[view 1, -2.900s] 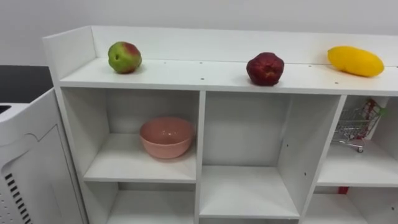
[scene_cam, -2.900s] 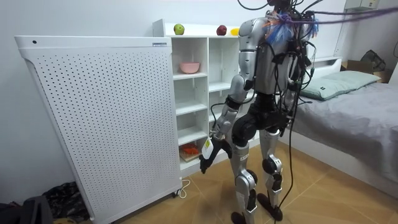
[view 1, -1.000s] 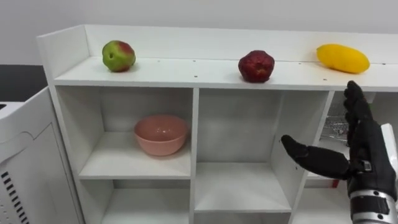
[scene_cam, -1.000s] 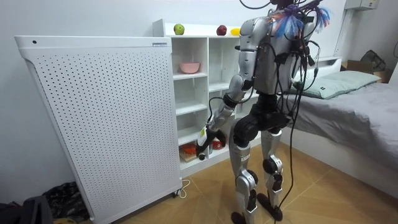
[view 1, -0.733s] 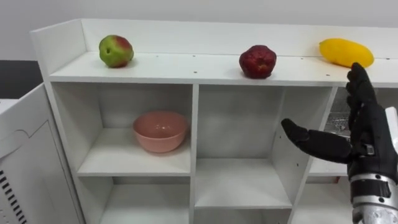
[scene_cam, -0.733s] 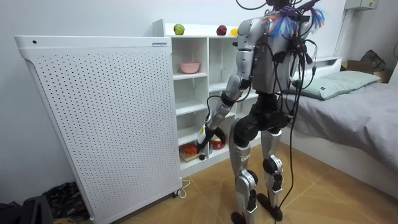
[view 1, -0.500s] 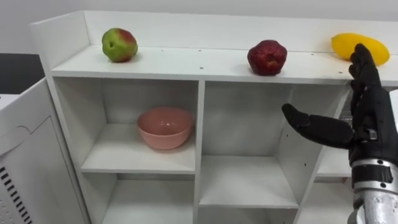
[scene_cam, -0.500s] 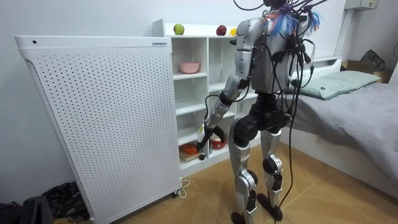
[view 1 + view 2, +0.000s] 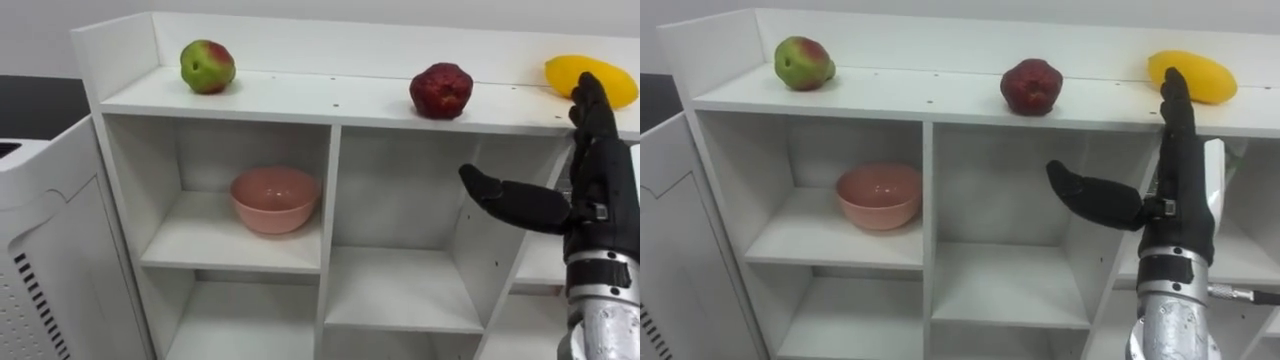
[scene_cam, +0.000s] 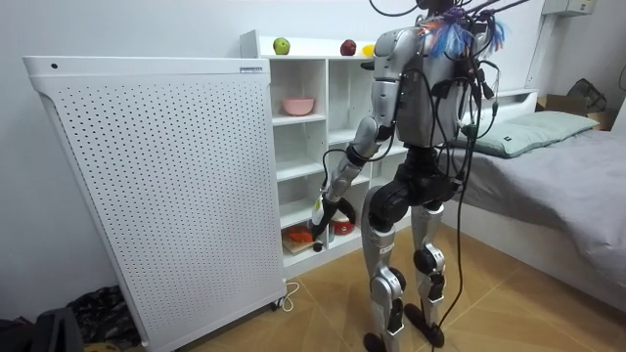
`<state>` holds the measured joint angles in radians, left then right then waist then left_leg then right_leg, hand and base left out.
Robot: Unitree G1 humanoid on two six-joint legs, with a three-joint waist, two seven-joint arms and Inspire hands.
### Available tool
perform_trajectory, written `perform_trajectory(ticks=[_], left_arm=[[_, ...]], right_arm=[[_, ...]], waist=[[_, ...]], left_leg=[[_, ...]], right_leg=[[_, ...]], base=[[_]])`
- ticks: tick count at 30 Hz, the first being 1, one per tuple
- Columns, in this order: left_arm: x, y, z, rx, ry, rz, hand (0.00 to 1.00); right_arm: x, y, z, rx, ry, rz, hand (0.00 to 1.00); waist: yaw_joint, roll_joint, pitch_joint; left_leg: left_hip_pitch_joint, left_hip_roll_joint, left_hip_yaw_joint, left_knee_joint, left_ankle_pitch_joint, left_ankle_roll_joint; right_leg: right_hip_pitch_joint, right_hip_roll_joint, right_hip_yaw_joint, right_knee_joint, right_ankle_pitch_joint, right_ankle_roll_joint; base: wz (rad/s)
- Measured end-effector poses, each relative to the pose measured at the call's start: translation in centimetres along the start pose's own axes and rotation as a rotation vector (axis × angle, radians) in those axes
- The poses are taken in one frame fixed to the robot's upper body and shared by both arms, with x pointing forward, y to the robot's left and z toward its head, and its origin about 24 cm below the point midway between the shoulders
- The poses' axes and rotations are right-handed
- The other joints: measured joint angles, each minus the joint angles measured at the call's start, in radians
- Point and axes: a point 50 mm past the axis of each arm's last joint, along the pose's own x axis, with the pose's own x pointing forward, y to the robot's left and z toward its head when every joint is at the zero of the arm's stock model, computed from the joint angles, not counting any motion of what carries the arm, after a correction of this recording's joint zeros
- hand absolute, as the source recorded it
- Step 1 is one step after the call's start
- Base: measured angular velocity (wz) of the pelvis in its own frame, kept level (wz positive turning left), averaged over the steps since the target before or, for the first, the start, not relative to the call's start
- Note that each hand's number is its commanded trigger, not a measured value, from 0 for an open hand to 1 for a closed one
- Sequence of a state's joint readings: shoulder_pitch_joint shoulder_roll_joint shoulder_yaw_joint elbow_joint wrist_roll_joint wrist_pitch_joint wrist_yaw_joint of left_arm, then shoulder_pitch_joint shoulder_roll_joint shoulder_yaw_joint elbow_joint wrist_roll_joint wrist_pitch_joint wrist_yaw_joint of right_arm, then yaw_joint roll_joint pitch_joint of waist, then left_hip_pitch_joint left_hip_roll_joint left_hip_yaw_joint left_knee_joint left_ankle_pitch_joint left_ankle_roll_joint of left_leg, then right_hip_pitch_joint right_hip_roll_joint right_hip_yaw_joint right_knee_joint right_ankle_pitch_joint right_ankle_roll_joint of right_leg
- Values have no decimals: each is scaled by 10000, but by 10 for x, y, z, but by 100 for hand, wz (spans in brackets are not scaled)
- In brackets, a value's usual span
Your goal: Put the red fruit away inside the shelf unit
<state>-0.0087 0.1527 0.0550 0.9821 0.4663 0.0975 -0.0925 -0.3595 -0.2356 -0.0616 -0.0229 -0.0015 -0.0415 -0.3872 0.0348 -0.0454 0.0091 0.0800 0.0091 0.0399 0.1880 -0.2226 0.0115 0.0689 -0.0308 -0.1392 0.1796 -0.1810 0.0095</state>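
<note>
One right hand (image 9: 592, 205) had risen to the yellow fruit (image 9: 1205, 72) at 2 o'clock, fingers wide and empty, grasp pending.

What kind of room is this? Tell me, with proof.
Probably a bedroom: a bed with a grey cover and pillow at the room view's right, plus a white shelf unit holding a pink bowl.

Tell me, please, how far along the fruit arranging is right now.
Done: nothing visibly; the green-red apple, dark red fruit and yellow fruit lie on the shelf unit's top, and the pink bowl looks empty. In hand: nothing; the open right hand is raised by the yellow fruit. To do: placing all three fruits.
</note>
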Motion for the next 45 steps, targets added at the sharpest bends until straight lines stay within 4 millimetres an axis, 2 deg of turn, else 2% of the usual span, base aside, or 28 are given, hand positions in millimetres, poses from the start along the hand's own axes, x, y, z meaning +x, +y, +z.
perform_trajectory(ticks=[9,15,18,20,26,35,36,40,45], left_arm=[[0,0,2,42,5,-158,0],[1,1,4,-4,-38,-207,0],[1,1,4,-15,-30,-213,0],[1,1,4,-15,-35,-211,0],[1,0,4,-38,-44,-219,0],[1,-2,-1,-47,190,-274,0],[1,-2,-1,-49,216,-286,0],[1,-2,-1,-50,209,-289,0],[1,-1,1,-35,128,-239,0]], right_arm=[[5,3,-1,-118,236,217,0],[6,4,1,-139,311,279,0],[7,4,4,-93,194,312,0],[9,6,13,33,-150,413,0],[21,11,42,220,-1329,356,0],[21,12,49,262,-1640,328,0],[21,12,49,270,-1661,332,0],[21,12,49,292,-1642,364,0],[22,13,40,138,-1281,571,0]], waist=[[6,12,-22],[-9,53,-88],[2,118,-147],[10,161,-175],[51,147,-181],[270,119,-160],[269,114,-147],[252,29,20],[255,37,26]], left_leg=[[-7,4,70,46,43,-3],[-11,3,71,68,43,-3],[-5,4,70,68,44,-4],[1,5,52,67,45,-5],[26,1,-7,67,47,-7],[30,-2,-23,37,47,-7],[28,-3,-29,35,48,-6],[-11,-5,-39,55,50,-3],[-36,-6,-85,32,50,-3]], right_leg=[[-29,-9,-3,95,12,-19],[-29,-9,7,100,16,-23],[-28,-9,5,99,16,-23],[-21,-8,-4,94,16,-23],[24,-9,-22,78,16,-23],[35,-11,-44,64,16,-22],[37,-12,-49,59,16,-23],[25,-17,-84,58,16,-22],[6,-18,-115,57,16,-22]], base=[[0],[0],[0],[0],[0],[0],[0],[1],[1]])
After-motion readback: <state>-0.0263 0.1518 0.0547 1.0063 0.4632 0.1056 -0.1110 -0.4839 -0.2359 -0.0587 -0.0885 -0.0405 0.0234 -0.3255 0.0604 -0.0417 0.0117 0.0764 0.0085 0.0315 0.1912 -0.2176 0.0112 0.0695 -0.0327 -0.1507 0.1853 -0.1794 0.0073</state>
